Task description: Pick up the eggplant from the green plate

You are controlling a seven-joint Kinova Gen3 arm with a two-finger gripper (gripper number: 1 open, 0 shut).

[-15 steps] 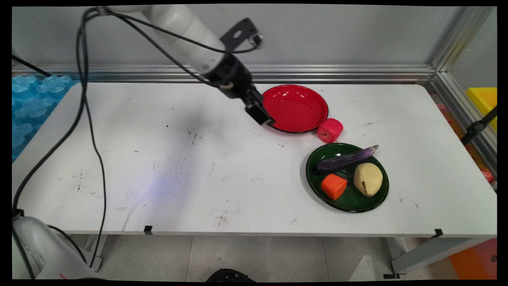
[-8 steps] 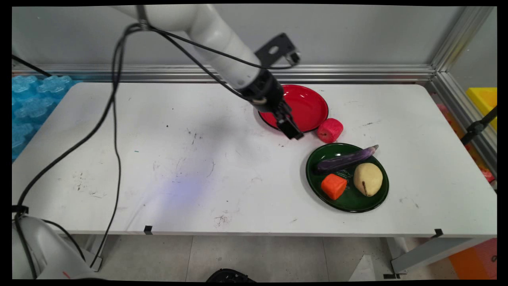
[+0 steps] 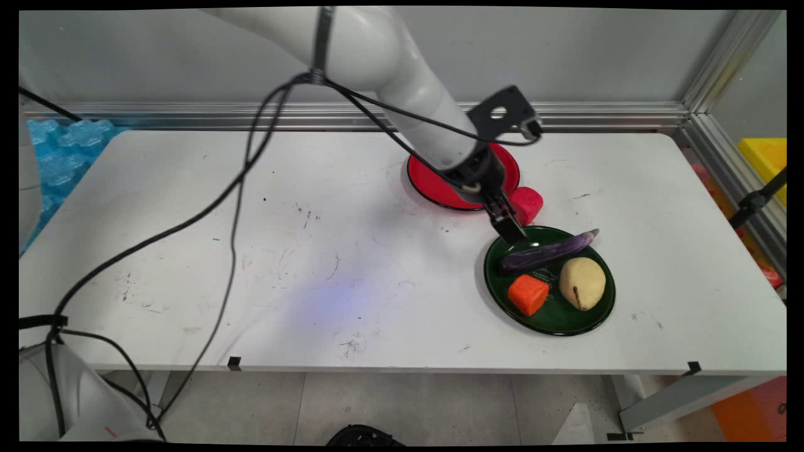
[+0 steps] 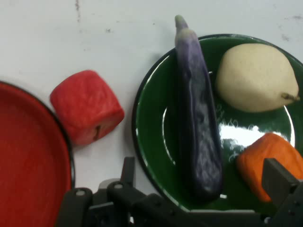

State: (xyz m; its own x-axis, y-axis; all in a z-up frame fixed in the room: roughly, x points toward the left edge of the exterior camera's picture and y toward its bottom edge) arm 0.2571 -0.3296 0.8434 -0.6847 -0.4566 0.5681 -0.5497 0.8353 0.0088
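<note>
In the main view, I see the black gripper (image 3: pixel 509 231) low over the far left rim of a green plate (image 3: pixel 553 323) on the right part of the white table (image 3: pixel 314 251). A purple eggplant (image 3: pixel 546 252) lies across the plate's far side, its tip poking over the rim. A pale pear (image 3: pixel 583 282) and an orange block (image 3: pixel 529 294) sit nearer me on the same plate. A red block (image 3: pixel 526 204) rests on the table just beside an empty red plate (image 3: pixel 433 188), both partly hidden by the arm. From this angle I cannot tell how the fingers stand. In the hand view, the gripper (image 4: pixel 201 170) looks down on the eggplant (image 4: pixel 199 118), glossy, long and slim. The fingers (image 4: pixel 276 177) appear spread wide to either side of its thick end, holding nothing. The pear (image 4: pixel 255 78) and orange block (image 4: pixel 265 165) both lie to its right on the green plate (image 4: pixel 151 123). The red block (image 4: pixel 86 106) sits apart, between that plate and the red plate (image 4: pixel 28 165).
</note>
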